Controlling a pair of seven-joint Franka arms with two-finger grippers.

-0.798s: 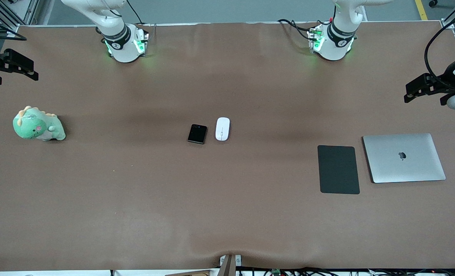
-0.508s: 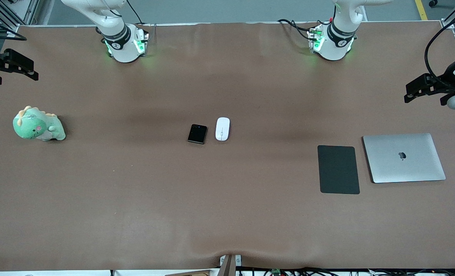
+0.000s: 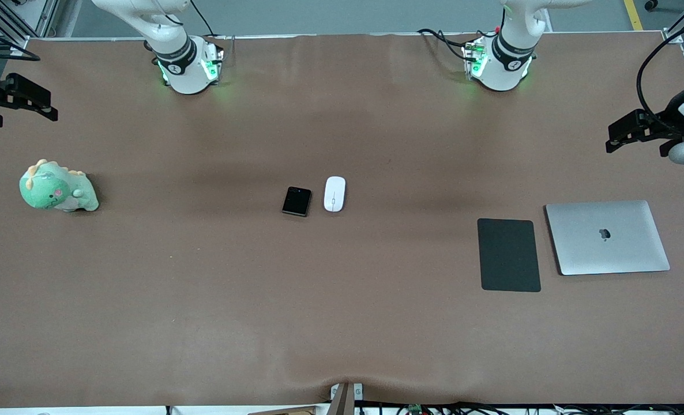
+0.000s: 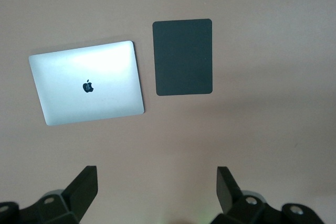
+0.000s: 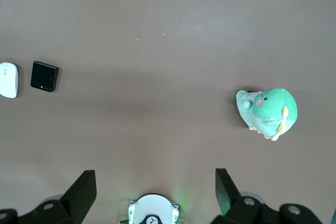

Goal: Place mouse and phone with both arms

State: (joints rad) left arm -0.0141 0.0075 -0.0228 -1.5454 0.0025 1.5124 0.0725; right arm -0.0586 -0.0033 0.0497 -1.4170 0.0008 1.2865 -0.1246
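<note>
The white oval mouse (image 3: 334, 193) and the small glossy black phone (image 3: 296, 201) lie side by side in the middle of the brown table, the mouse toward the left arm's end. The right wrist view also shows the mouse (image 5: 8, 80) and the phone (image 5: 44, 76), far from its fingers. My left gripper (image 3: 616, 137) hangs open, high over the table's edge at the left arm's end. In its own view the left gripper (image 4: 156, 187) has only bare table between its fingers. My right gripper (image 3: 45, 104) hangs open over the right arm's end; the right gripper (image 5: 155, 187) is empty too.
A closed silver laptop (image 3: 607, 237) and a matte black pad (image 3: 508, 255) lie toward the left arm's end. They also show as the laptop (image 4: 87, 83) and the pad (image 4: 184, 56). A green plush dinosaur (image 3: 57, 187) sits toward the right arm's end.
The left gripper has hardly moved in the front view. The right gripper, the mouse and the phone have not moved.
</note>
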